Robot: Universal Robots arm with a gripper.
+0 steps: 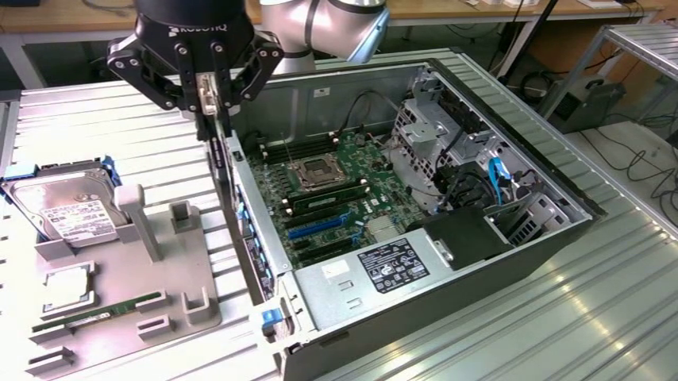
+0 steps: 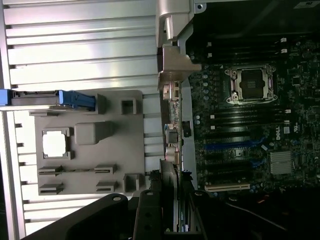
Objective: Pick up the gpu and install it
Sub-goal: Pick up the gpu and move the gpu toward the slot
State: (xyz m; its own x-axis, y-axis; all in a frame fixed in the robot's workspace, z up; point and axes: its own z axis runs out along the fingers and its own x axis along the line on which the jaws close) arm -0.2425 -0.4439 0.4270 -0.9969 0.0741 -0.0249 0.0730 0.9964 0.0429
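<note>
Here I see the gripper (image 1: pixel 212 107) pinching the thin dark gpu (image 1: pixel 219 136) edge-on, upper left, beside the steel case (image 1: pixel 535 143) rim.

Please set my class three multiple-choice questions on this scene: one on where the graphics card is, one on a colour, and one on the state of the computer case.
1. Where is the graphics card?
A. in the gripper, at the case's edge
B. flat on the grey tray
C. plugged into a slot inside

2. What colour is the frame round the hard drive?
A. red
B. blue
C. yellow

3. How is the computer case?
A. shut by a panel
B. covered by a cloth
C. open, with the motherboard showing

Answers:
1 A: the gripper clamps the card, which hangs edge-on by the case's wall.
2 B: blue plastic shows at the drive's ends.
3 C: the motherboard lies bare to view.
</note>
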